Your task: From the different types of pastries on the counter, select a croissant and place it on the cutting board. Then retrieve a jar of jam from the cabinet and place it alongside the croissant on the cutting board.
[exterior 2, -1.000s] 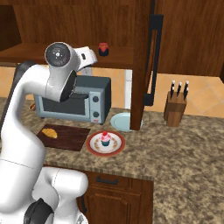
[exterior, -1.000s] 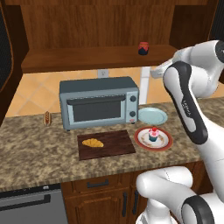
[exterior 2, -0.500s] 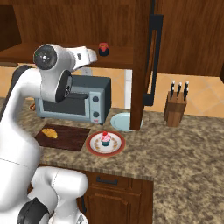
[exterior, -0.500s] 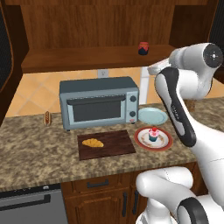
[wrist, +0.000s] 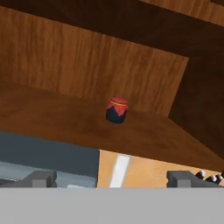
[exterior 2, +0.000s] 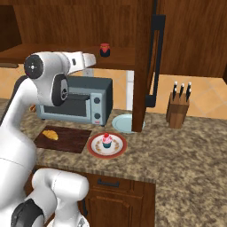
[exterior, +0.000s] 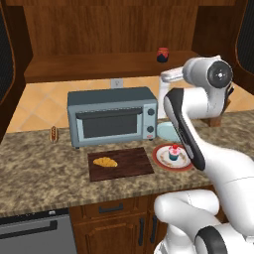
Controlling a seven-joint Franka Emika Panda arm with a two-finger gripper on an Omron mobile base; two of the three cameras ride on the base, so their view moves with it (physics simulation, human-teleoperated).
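One croissant (exterior: 105, 162) lies on the left part of the cutting board (exterior: 130, 164), which sits flat on the worktop (exterior: 39, 168) just in front of the grey toaster oven (exterior: 113, 116). We see the same croissant at the far left end of the board in the right base view too. The jar of jam (exterior: 162, 54) stands upright on the shelf of the cabinet (exterior: 99, 64), toward its right end, above and behind the oven. In the hand view we see the jar (wrist: 117, 110) alone on the shelf, dark below with a red top, well ahead of the tool (wrist: 109, 178).

Our tool is spread: its two dark fingertips (wrist: 41, 179) stand far apart at the bottom of the hand view, with nothing between them. The hand is raised to shelf height, left of the jar in the right base view and apart from it.

To the right of the board, a red-rimmed plate (exterior: 161, 159) carries the pink-frosted cupcake (exterior: 173, 152), and the plate sits just beside the board's right edge. Behind it lies a pale blue dish (exterior 2: 122, 123). The small hot-dog-like bun (exterior: 53, 132) rests on the worktop left of the oven, well apart from the board. Farther right on the worktop stands a wooden knife block (exterior 2: 177, 111), beyond a dark open cabinet door (exterior 2: 148, 62).
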